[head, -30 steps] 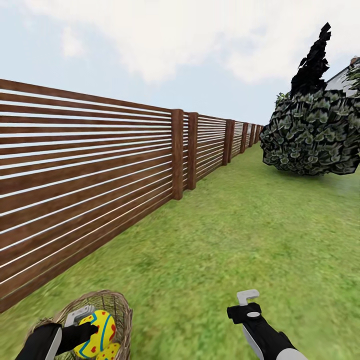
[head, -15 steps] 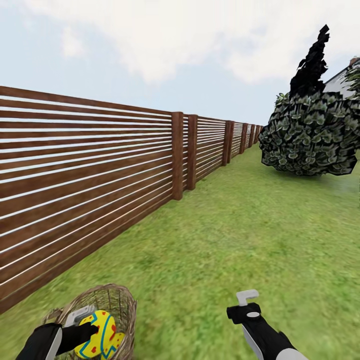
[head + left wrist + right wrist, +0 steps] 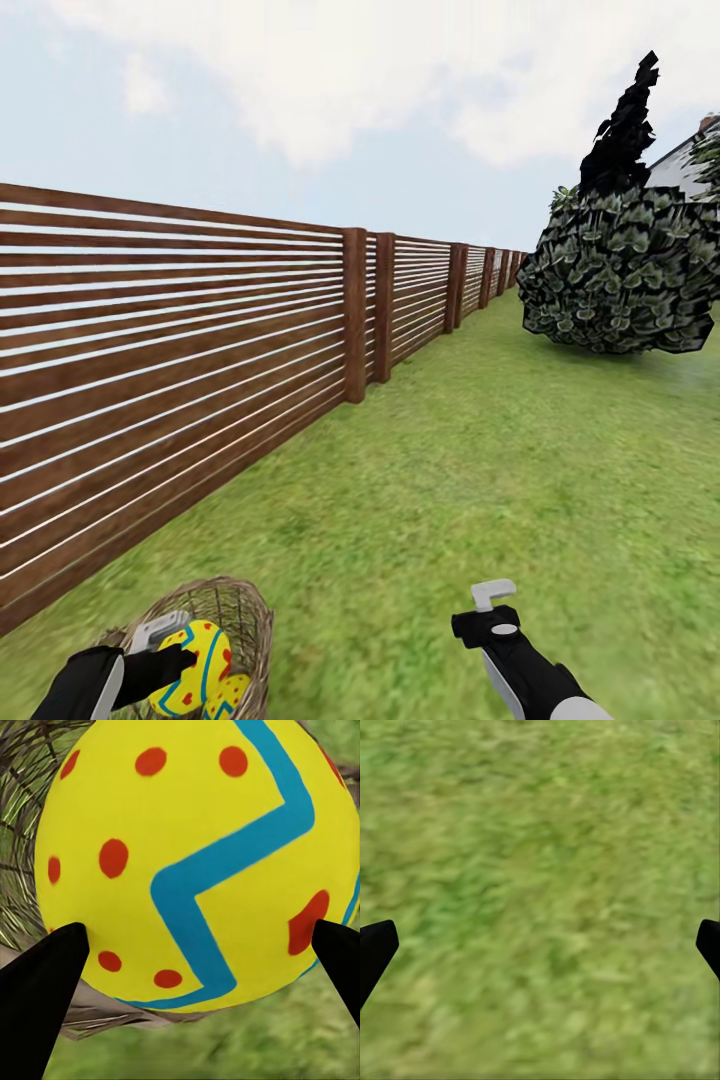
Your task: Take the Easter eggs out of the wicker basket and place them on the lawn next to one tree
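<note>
You're in a fenced garden: short green mottled lawn [image 3: 500, 470], a long brown horizontal-slat wooden fence [image 3: 200, 350], a round dark leafy bush [image 3: 625, 270], a white house corner [image 3: 685, 160], open cloudy sky.

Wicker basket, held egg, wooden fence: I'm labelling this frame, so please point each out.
Tan-brown open-weave wicker basket [image 3: 245, 620]: head view, far wall of the weave.
Yellow Easter egg with blue zigzag and red dots [image 3: 195, 862]: left wrist view, front face.
Brown horizontal-slat wooden fence [image 3: 355, 310]: head view, nearest post.

A brown slatted fence [image 3: 200, 340] borders grass beneath cloudy sky, a leafy bush [image 3: 625, 270] beyond.
</note>
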Available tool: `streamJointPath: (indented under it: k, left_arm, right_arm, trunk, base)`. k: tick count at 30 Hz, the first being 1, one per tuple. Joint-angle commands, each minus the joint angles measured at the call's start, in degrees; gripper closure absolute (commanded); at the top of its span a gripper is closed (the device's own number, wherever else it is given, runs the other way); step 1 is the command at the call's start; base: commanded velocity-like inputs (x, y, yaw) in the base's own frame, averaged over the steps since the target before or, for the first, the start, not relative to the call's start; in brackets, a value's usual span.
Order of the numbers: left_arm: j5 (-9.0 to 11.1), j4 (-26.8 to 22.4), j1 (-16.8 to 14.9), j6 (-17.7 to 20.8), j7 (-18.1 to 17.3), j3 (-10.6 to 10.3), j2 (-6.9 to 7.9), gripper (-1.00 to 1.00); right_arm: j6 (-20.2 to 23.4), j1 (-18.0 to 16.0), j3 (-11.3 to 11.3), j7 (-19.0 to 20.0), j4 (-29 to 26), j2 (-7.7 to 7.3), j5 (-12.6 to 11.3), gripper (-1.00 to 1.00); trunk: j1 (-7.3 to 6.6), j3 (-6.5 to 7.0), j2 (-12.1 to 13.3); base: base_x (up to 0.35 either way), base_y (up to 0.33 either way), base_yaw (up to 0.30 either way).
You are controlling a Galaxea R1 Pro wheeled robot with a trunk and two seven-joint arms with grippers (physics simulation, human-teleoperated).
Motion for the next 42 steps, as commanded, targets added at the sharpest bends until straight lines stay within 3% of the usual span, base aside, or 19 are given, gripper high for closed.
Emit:
streamJointPath:
  k: [1, 31, 42]
  left_arm:
    - [-0.54, -0.07, -0.06, 0.23, -0.51, 0.24, -0.04, 1.00]
    - [-0.54, -0.15, -0.08, 0.23, -0.51, 0.06, -0.04, 1.00]
    - [-0.74, -0.08, -0.07, 0.23, -0.51, 0.09, -0.92, 1.00]
  right_arm:
    - [0.51, -0.02, 0.36, -0.33, -0.11, -0.03, 0.40, -1.00]
    - [0.43, -0.02, 0.36, -0.33, 0.16, 0.49, 0.49, -1.00]
    - [0.43, -0.02, 0.45, -0.33, 0.16, 0.77, 0.49, -1.00]
  trunk:
    - [-0.23, 0.12, 0.38]
    - [-6.82, 5.51, 12.42]
    - [-9.24, 7.48, 16.83]
  base:
    - [0.000, -0.064, 0.000]
    - [0.000, -0.074, 0.000]
    - [0.000, -0.066, 0.022]
